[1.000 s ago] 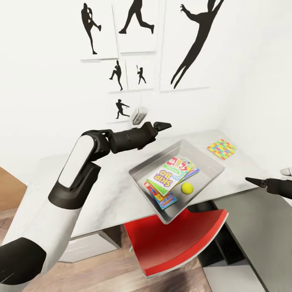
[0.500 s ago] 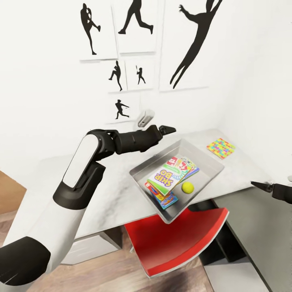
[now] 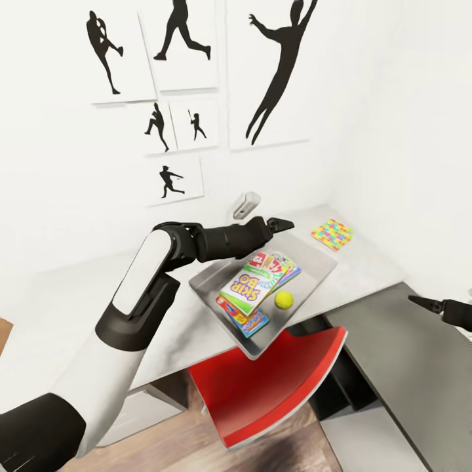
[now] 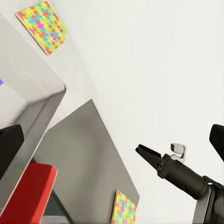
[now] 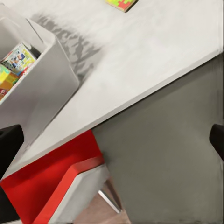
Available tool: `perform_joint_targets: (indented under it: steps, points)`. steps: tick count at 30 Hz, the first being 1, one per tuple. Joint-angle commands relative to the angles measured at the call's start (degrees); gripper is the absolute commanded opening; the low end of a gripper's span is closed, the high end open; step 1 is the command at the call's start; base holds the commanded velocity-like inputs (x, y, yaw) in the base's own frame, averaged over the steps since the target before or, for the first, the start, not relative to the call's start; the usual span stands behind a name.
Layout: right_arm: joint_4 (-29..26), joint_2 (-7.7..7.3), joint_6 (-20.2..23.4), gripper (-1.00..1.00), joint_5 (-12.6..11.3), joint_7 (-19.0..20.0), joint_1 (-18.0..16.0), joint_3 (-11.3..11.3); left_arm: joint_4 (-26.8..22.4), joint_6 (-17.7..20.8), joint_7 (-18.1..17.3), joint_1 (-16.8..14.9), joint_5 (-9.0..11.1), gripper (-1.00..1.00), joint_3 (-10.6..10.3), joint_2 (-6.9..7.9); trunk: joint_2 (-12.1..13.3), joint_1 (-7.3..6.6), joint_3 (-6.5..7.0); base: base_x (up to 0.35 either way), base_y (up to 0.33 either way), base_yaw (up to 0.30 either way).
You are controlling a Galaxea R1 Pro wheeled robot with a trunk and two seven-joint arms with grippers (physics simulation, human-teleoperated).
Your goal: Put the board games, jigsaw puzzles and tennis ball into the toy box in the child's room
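The black left claw hangs empty over the far rim of the pale grey toy box; I cannot tell if it is open. Under it lie the stacked printed game boxes and the small yellow-green ball. Beyond the claw, one bright puzzle slab rests on the light grey table. The right claw is wide open.

Bright, even simulated light, soft shadows, wide-angle stretch toward the edges.

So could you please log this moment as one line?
toy box: games, tennis ball inside | jigsaw puzzle: on table | left gripper: above box | right gripper: empty
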Motion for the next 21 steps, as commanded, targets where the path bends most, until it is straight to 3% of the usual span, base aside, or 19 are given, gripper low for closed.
perform_joint_targets:
  steps: [1, 15, 21]
  points:
    - [0.0, 0.06, 0.5, 1.00, 0.6, 0.6, -0.1, -0.1, 0.0, -0.1, 0.6, 0.2, 0.5, 1.00, 0.0, -0.12, -0.1, 0.04, -0.05, 0.000, 0.001, -0.238]
    - [0.3, 1.61, 0.5, 1.00, 0.7, 0.6, 0.0, -0.1, 1.0, -0.5, 0.6, 1.2, 0.1, 1.00, -0.4, -1.41, -0.1, 0.04, 0.81, 0.000, 0.001, -0.227]
    - [0.3, 4.52, 0.5, 1.00, 0.8, 0.6, 0.0, -0.1, 2.9, -0.5, 0.8, 1.0, -0.3, 1.00, -1.1, -1.71, -0.1, 0.04, 1.21, 0.000, 0.000, -0.221]
